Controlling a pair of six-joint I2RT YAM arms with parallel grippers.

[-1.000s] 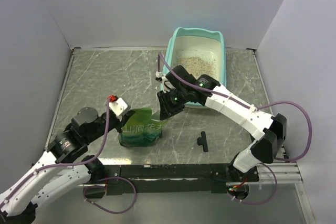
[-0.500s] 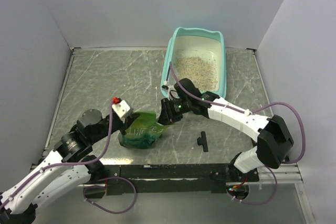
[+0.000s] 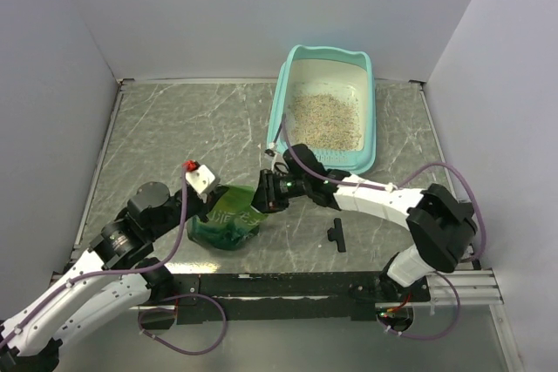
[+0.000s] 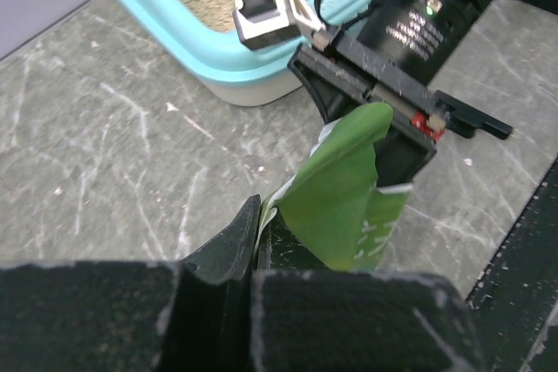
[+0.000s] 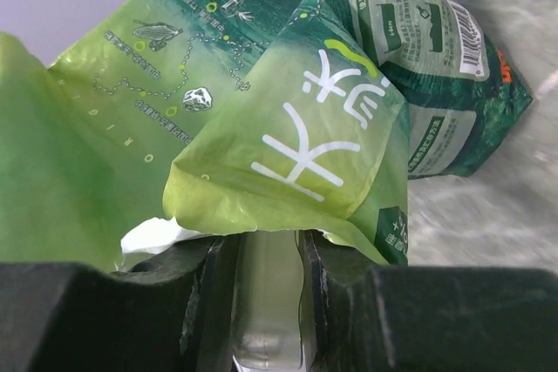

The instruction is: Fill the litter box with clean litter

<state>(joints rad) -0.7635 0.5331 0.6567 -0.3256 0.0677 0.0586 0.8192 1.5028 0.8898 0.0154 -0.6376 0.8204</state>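
Jaws of the left gripper (image 4: 258, 218) are clenched on the far left edge of the green pouch (image 3: 228, 219); in the left wrist view its film is seen pinched between the black fingers. From above, those fingers are mostly covered by the wrist's own camera block. The pouch is held crumpled over the near middle of the grey table (image 3: 174, 128), between the two arms. Its mouth cannot be made out, and whether its bottom rests on the table cannot be told.

The right edge of the pouch is taken by the right gripper (image 3: 261, 196). Its jaws are set partly apart, with a fold of the pouch gripped between them, as seen from the left wrist. The right wrist view is largely blocked by green film.

A small black T-shaped piece (image 3: 336, 234) lies on the table at the near right, well apart from the pouch.

The litter box (image 3: 372, 111) is placed at the far right. Its long axis runs near to far, and the raised end is pointed toward the back wall. Its near left corner is hidden by the right arm. The clean litter (image 3: 324, 119) is spread over the middle and near part of the box floor, and the far strip is left white.
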